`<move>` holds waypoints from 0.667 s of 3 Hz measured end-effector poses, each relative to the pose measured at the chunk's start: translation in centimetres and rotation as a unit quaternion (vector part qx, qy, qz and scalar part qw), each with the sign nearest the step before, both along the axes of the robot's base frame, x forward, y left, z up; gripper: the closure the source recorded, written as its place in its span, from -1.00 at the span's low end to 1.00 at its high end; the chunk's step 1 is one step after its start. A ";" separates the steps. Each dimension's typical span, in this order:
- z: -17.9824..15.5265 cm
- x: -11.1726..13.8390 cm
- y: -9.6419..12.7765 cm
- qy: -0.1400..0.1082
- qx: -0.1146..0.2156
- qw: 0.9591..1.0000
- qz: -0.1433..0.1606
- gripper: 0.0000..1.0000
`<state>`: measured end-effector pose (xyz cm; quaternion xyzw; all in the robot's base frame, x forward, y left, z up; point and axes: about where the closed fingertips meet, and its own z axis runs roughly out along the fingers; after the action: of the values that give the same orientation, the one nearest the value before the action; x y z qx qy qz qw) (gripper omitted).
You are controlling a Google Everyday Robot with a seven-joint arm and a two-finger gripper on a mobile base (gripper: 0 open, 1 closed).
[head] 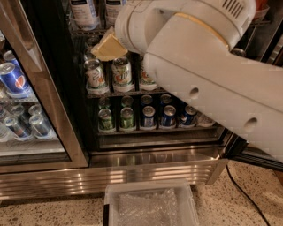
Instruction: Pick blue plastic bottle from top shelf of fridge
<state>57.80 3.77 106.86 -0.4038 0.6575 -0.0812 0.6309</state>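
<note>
End effector (108, 46) between top shelf (86, 32) and cans (95, 76)

White bulky arm (199, 79), tan seam, vent slots, two holes; tan gripper (107, 46) above can row (121, 73).

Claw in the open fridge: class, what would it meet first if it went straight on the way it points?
Probably the big labelled bottle on the top shelf, just above and left of the claw, though depth is unclear.

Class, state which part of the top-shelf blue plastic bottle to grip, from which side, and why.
Probably the labelled body of the blue plastic bottle, from the fridge's open front: it stands upright on the top shelf, its top out of view. The gripper sits just below, before the cans.
</note>
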 end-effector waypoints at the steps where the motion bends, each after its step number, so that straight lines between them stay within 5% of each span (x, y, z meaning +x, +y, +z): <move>1: 0.9 0.8 1.2 -0.009 0.025 1.000 0.005 -1.00; 2: 2.6 1.8 1.3 -0.022 0.061 0.998 -0.010 -1.00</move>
<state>59.59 5.05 109.50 -0.3560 0.6511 -0.0563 0.6680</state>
